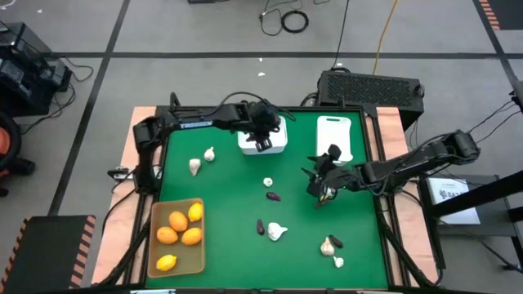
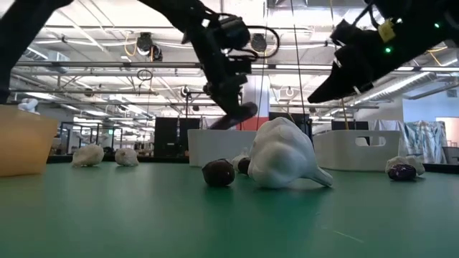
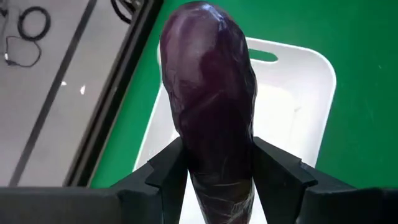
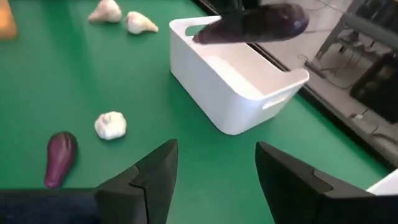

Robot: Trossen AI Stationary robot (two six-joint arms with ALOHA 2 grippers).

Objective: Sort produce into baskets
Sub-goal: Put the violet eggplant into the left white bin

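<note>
Left tool (image 1: 262, 140): clamped on a dark purple eggplant (image 3: 210, 106), held in the air above the squarish white bin (image 1: 262, 140) near the counter's far edge; in the left wrist view the piece stands between both fingers (image 3: 166, 174) over the bin's open inside.
Right tool (image 1: 320, 181): fingers (image 4: 149, 174) spread apart and holding nothing, raised above the green counter (image 1: 229, 188) on its right half, just short of the narrower white bin (image 1: 335, 135).
Tan tray (image 1: 178, 237): at the near left corner, carrying five orange and yellow fruits (image 1: 180, 229); its near rim lies close to the counter's edge.
Loose produce: two garlic bulbs (image 1: 202, 160) left of the squarish bin; one bulb (image 1: 267, 182) and a small eggplant (image 1: 274, 196) at mid-counter; another eggplant beside a bulb (image 1: 277, 232) nearer the front; a bulb (image 1: 328, 245), an eggplant and a smaller bulb (image 1: 338, 261) toward the near right.
Open room: bare green between the tray and the middle pieces, and along the right side beside the right arm.
Edges: both white bins sit close to the far edge; a dark box stands just beyond that edge.
Hard to make out: in the low view a large bulb (image 2: 283, 154) blocks what lies behind it, and the tan tray is cut off at the left. The narrow bin's contents cannot be told from above.
</note>
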